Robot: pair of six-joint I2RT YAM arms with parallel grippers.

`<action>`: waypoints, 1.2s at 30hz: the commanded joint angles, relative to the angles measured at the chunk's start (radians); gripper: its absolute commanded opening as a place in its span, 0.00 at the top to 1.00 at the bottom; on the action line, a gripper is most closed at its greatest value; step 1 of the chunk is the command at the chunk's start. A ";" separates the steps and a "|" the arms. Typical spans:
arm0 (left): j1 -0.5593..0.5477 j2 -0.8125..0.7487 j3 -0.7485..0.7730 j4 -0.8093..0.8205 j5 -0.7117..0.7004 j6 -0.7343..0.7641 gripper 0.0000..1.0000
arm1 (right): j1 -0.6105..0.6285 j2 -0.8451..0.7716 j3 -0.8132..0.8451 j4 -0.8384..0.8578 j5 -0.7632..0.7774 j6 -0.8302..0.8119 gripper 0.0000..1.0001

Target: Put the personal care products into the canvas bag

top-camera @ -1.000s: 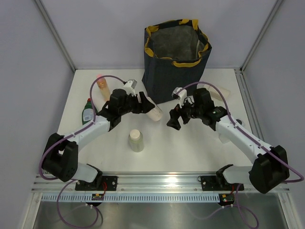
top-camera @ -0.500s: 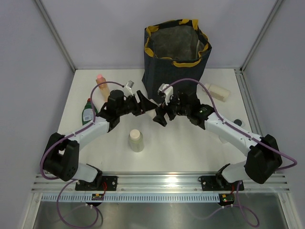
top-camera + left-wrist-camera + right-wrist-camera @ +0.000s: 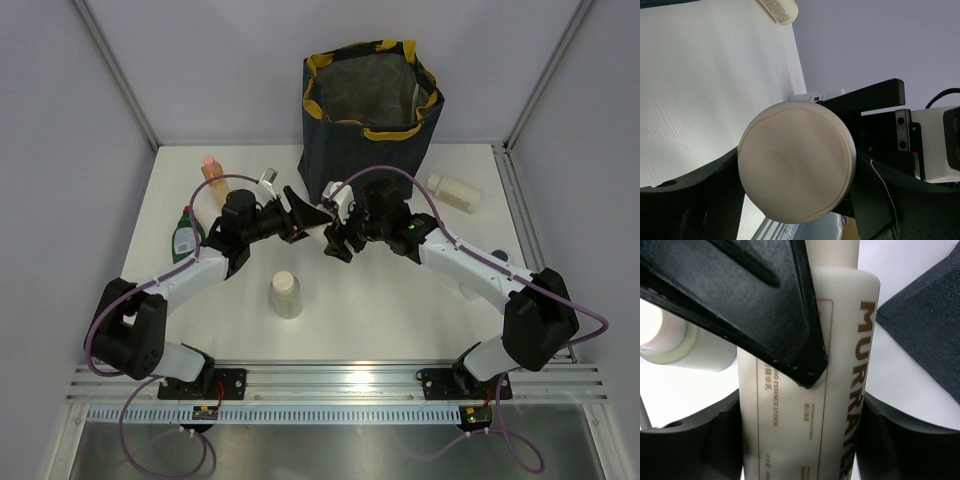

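Observation:
A cream lotion bottle (image 3: 319, 222) with gold lettering hangs above the table in front of the canvas bag (image 3: 368, 150), a dark navy tote with a mustard rim. My left gripper (image 3: 302, 216) is shut on its round base (image 3: 797, 160). My right gripper (image 3: 336, 238) has both fingers against the sides of the same bottle (image 3: 840, 390), shut on it. One left finger (image 3: 765, 305) crosses in front of the bottle in the right wrist view. On the table lie a peach bottle with a pink cap (image 3: 212, 175), an upright cream bottle (image 3: 285, 295) and a beige bottle (image 3: 455, 192).
A green bottle (image 3: 185, 236) lies at the left edge of the table by the left arm. The bag's corner (image 3: 925, 335) is just right of the held bottle. The beige bottle (image 3: 777, 9) shows far off in the left wrist view.
The right arm swung left to the bottle in the left gripper, and its jaws closed from wide open onto it. The left gripper lifted the bottle slightly toward the bag.

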 commanded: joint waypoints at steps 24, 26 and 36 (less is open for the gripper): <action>0.187 -0.224 0.269 -0.277 0.046 0.196 0.01 | -0.117 -0.054 0.345 -0.149 -0.374 0.084 1.00; 0.218 -0.251 0.300 -0.367 0.011 0.268 0.01 | -0.125 -0.046 0.398 -0.173 -0.385 0.092 1.00; 0.262 -0.452 0.383 -0.684 -0.405 0.749 0.01 | -0.234 0.133 1.037 -0.276 -0.213 0.328 1.00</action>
